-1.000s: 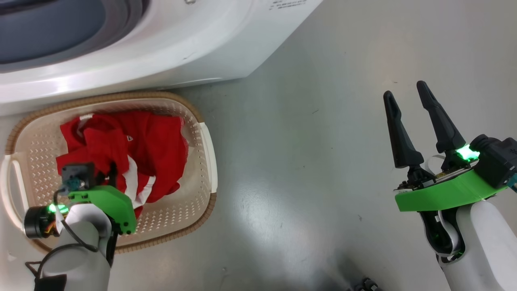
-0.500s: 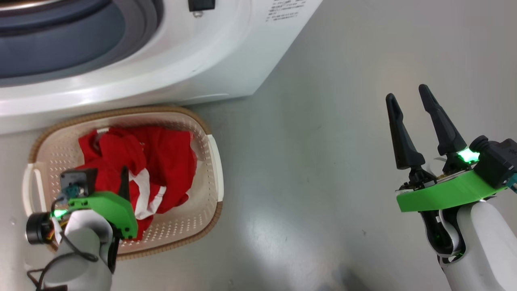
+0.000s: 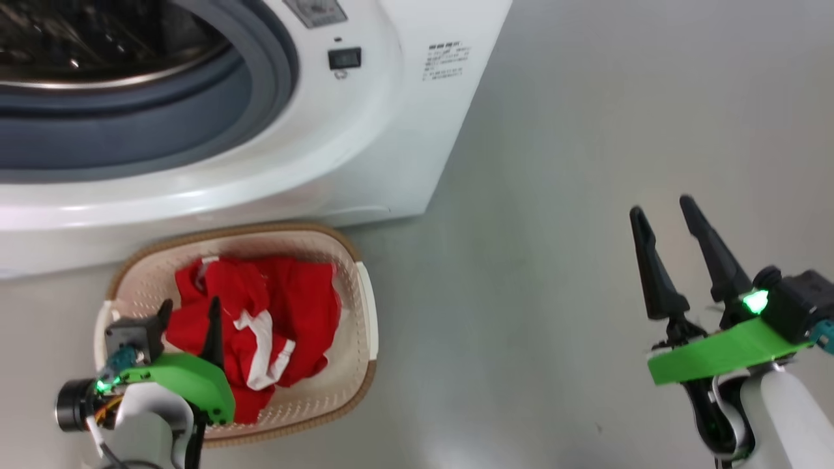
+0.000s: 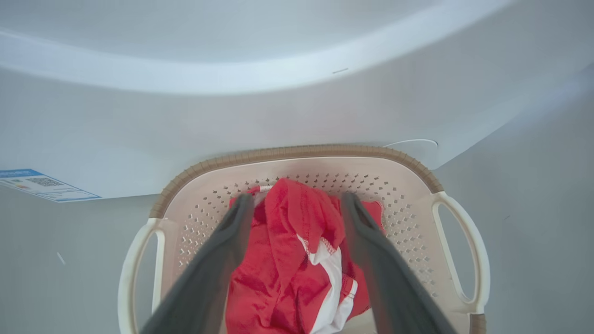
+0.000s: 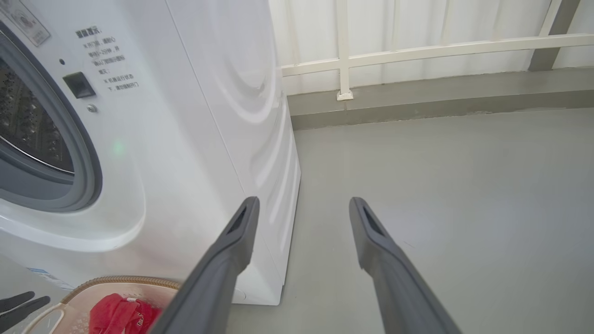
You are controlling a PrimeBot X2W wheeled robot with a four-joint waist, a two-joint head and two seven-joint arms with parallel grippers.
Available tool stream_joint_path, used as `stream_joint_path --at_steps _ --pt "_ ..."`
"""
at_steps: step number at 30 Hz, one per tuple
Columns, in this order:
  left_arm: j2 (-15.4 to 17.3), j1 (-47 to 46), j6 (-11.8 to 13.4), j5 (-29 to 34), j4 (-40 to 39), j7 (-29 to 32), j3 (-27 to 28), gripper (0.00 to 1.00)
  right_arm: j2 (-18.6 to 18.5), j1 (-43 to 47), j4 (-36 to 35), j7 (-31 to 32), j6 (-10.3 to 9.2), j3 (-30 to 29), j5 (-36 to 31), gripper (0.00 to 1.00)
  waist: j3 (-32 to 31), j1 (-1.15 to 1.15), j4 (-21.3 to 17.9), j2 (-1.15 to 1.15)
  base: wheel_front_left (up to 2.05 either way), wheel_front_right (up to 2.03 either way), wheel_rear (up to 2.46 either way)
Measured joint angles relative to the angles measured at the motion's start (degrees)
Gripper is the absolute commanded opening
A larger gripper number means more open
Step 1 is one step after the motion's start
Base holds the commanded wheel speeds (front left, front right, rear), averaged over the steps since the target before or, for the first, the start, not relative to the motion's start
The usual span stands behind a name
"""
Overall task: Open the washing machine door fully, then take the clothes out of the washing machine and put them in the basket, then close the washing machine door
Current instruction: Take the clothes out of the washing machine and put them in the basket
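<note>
Clothes (image 3: pixel 260 326) lie heaped in the basket (image 3: pixel 366 306), which sits on the floor (image 3: pixel 554 163) at the lower left of the head view, just in front of the washing machine (image 3: pixel 365 130). Your left pincer (image 4: pixel 296 204) hangs over that heap with its two fingers spread wide, one to either side of the red fabric, gripping nothing. In its wrist view the cloth lies loose between and below them. Your right pincer (image 3: pixel 660 206) stands at the lower right of the head view, well apart from basket and machine, over bare floor, fingers apart and empty.

You can judge the unloading step to be at its end. The slice of drum (image 3: pixel 98 39) at the upper left shows bare perforated steel inside the grey rubber ring (image 3: pixel 195 124), with no red in it. You see only part of the drum, though, so look again before you count it emptied.

What is left is closing the washing machine door, since the mouth of the machine stands uncovered. The next move calls for lifting your left pincer straight up, clear of the fabric, so that no fold catches on a fingertip. Then bring one arm to the door's rim and push until it latches. Which side the door hangs on you cannot tell, so choose the arm once you have it in sight
</note>
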Motion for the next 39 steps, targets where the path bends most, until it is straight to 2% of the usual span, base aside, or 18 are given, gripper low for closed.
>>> stream_joint_path --at_steps 21,39 --pt "-1.69 17.27 -0.58 2.41 -25.69 -0.01 2.21 1.00 -1.62 9.86 0.99 0.00 0.00 -0.75 -0.45 1.00 -15.37 0.00 3.14 0.00 0.00 0.00 0.00" --pt "-1.88 31.79 -1.03 2.91 -41.00 0.00 3.10 1.00 -1.91 19.51 0.83 0.00 0.00 -2.19 -0.87 1.00 -25.68 0.00 3.77 0.00 0.00 0.00 0.00"
